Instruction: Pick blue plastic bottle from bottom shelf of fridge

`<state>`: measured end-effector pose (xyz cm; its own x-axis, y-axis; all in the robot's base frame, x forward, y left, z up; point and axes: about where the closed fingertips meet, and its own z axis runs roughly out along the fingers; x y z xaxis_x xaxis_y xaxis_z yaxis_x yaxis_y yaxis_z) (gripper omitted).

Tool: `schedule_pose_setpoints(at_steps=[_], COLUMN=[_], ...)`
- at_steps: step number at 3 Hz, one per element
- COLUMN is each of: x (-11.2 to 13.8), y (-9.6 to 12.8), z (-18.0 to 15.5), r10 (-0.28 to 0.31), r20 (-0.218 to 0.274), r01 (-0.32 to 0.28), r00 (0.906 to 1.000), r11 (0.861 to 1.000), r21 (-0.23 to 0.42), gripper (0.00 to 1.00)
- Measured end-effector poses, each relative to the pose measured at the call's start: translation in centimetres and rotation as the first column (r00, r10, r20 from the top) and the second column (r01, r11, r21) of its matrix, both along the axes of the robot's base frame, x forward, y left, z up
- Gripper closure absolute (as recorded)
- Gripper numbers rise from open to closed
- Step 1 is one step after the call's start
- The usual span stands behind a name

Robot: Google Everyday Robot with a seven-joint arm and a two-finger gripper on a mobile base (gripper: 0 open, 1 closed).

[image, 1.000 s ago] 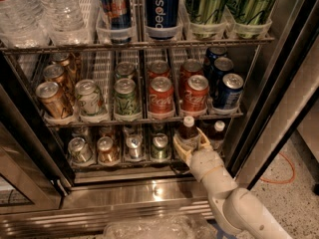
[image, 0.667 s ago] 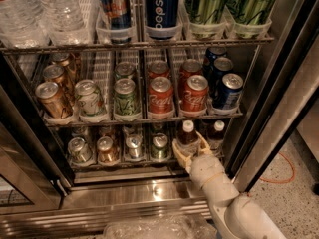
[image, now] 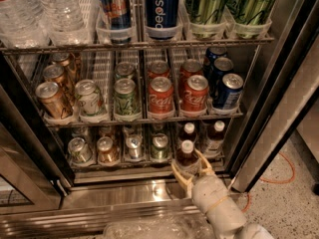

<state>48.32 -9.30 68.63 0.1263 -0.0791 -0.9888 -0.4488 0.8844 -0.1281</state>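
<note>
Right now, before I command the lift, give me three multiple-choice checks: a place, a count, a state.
1. Where is the gripper?
A) top rack
B) middle rack
C) bottom shelf, at the front bottle

2. How many white-capped bottles show on the bottom shelf?
A) three
B) one
C) six

3. How is the blue plastic bottle standing?
A) lying down
B) upright, capped
C) upright, uncapped

C: the gripper sits at the front right of the lowest rack.
A: three white caps are visible.
B: it stands with its cap on.
</note>
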Motion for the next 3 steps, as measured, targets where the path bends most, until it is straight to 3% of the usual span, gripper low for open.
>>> schedule_pose_setpoints(at_steps=[2, 3], x=[-3.7, -4.2], y=[0.5, 0.6], z=[3.1, 5.1], r10=[0.073, 0.140], r20=[-0.006, -0.015], r01=[-0.073, -0.140], r00=[0.9973, 0.9901], r11=[0.997, 0.989], r21=[-0.013, -0.051], gripper=[1.00, 1.00])
